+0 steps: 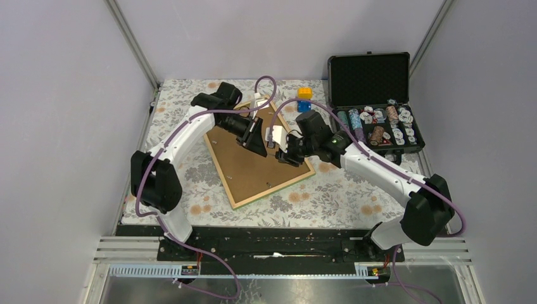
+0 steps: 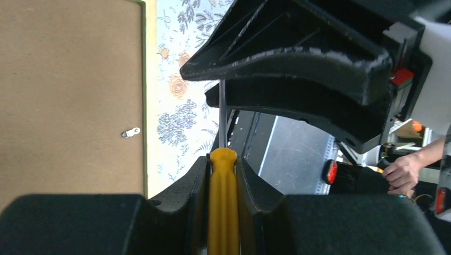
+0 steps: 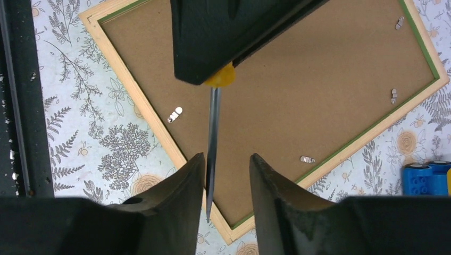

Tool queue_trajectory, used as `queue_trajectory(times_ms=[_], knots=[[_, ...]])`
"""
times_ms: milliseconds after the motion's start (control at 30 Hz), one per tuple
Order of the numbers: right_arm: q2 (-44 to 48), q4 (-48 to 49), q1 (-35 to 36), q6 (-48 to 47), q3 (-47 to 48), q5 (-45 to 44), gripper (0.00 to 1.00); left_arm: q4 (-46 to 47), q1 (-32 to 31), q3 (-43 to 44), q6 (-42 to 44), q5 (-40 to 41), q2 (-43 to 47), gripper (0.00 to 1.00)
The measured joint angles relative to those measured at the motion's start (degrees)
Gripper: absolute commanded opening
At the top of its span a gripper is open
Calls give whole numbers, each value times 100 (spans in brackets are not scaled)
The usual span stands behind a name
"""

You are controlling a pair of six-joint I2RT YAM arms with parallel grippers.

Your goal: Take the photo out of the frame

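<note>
We judge nothing is done yet: the frame (image 1: 256, 166) lies face down mid-desk (image 1: 329, 190), backing board on, clips (image 3: 174, 114) visible, photo hidden. Left end effector (image 2: 222, 159) is clenched on a yellow screwdriver (image 2: 222, 202). Right end effector (image 3: 227, 159) is released, its fingers either side of the shaft. The frame sits below both, seemingly apart.

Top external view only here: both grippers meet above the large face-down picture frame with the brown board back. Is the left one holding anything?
Observer: Yes, the left gripper is shut on a yellow-handled screwdriver with a thin metal shaft.
Operator: And the right one?
Observer: The right gripper is open, the shaft in the gap between its fingers.
Operator: Any fasteners on the frame?
Observer: Six small silver tabs lie along the board's edges.
</note>
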State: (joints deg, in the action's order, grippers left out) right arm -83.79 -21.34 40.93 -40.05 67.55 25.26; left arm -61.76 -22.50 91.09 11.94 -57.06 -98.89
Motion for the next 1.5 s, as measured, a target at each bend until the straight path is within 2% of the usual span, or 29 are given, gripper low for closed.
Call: queue_trajectory(times_ms=[200,367,467,500,600,633,800,867,900,933,1100,1500], knots=[[-42,103,216,-160,0,-195,25,31,0,-61,-223,-192,0,0],[-109,136,271,-149,2,-271,2,131,0,-92,-369,-232,0,0],[-120,160,260,-125,11,-369,0,155,7,-136,-415,-232,-2,2],[-122,157,262,-127,11,-372,0,168,24,-157,-433,-234,-2,8],[-122,170,264,-127,11,-426,0,256,66,-195,-498,-267,-4,40],[-122,197,269,-125,11,-466,0,289,90,-201,-525,-280,-4,46],[-125,197,221,92,-2,-588,0,472,501,-227,-669,-269,-2,66],[-149,192,101,317,-9,-586,0,590,691,-282,-713,-229,28,82],[-162,186,-22,459,-26,-570,0,704,778,-350,-726,-140,72,95],[-168,151,-186,592,-48,-564,0,772,837,-413,-730,-59,118,98],[-120,33,-1005,986,-487,-634,0,1405,1182,-1145,-887,525,745,99],[426,-568,-2712,881,-2413,-1130,0,2208,1399,-1755,-981,1537,1355,99]])
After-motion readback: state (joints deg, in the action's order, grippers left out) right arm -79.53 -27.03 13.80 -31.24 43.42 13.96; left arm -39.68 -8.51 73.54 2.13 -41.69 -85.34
